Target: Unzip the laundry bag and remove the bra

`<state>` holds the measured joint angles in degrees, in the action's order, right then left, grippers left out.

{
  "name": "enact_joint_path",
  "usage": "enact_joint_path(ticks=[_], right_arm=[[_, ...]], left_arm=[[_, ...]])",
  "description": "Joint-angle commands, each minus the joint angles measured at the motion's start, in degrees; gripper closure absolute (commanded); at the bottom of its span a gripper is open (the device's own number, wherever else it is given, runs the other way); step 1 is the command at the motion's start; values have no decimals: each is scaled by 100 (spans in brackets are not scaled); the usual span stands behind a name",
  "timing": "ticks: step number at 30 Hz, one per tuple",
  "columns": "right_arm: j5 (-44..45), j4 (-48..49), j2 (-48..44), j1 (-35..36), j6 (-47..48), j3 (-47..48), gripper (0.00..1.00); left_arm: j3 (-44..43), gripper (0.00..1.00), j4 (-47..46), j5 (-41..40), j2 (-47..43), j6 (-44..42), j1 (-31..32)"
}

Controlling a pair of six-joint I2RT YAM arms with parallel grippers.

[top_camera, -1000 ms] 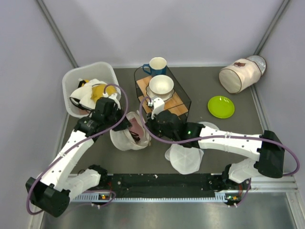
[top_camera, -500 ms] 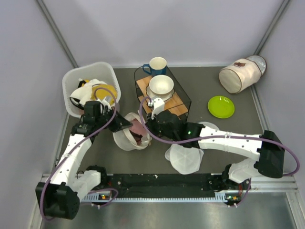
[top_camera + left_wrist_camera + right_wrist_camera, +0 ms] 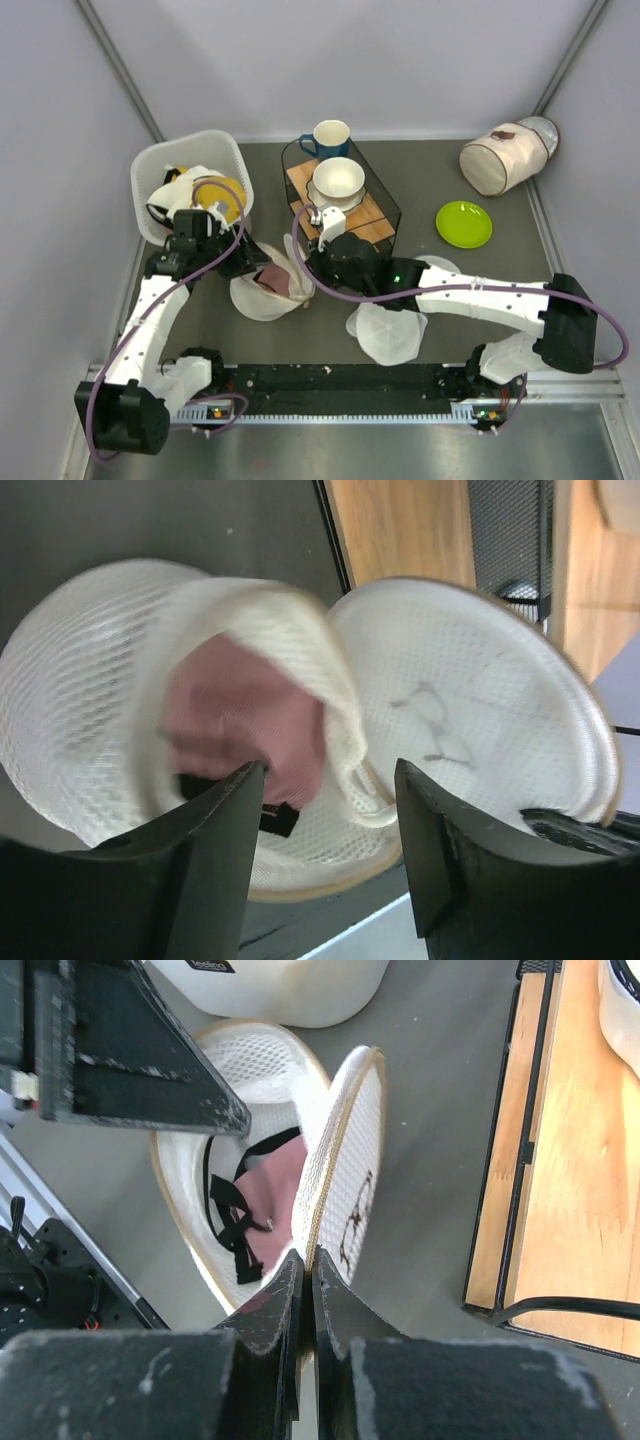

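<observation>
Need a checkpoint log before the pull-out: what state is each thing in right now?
laundry bag: unzipped, one face lifted on edge.
bra: inside the bag, exposed.
left gripper: open, at the bag's opening.
right gripper: shut on the bag's raised rim.
blue mug: upright.
white bowl: upright.
cylinder bag: lying on its side.
green plate: lying flat.

One open laundry bag (image 3: 262, 300); one bra (image 3: 272, 280); one mug (image 3: 330, 136); one bowl (image 3: 338, 180); one green plate (image 3: 464, 224); one basket (image 3: 150, 168).
</observation>
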<state>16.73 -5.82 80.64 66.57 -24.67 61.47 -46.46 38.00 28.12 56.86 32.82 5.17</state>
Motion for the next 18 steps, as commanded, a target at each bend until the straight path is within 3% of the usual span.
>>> enact_joint_path(ticks=[1, 4, 7, 11, 15, 18], right_arm=[[41, 64, 4, -30, 6, 172, 100], [6, 64, 74, -38, 6, 233, 100], [-12, 64, 127, -38, 6, 269, 100], [-3, 47, 136, -38, 6, 286, 100], [6, 29, 127, -38, -12, 278, 100], [23, 11, 127, -38, -3, 269, 100]], left_arm=[[-741, 39, 585, -649, -307, -644, 203], [-1005, 45, 841, -764, -333, -689, 440], [-918, 58, 806, -641, -290, -523, 686], [-435, 61, 507, -965, -176, -390, 942], [170, 56, -11, -1203, 79, -408, 1100], [426, 39, -231, -1247, 536, -460, 1161]])
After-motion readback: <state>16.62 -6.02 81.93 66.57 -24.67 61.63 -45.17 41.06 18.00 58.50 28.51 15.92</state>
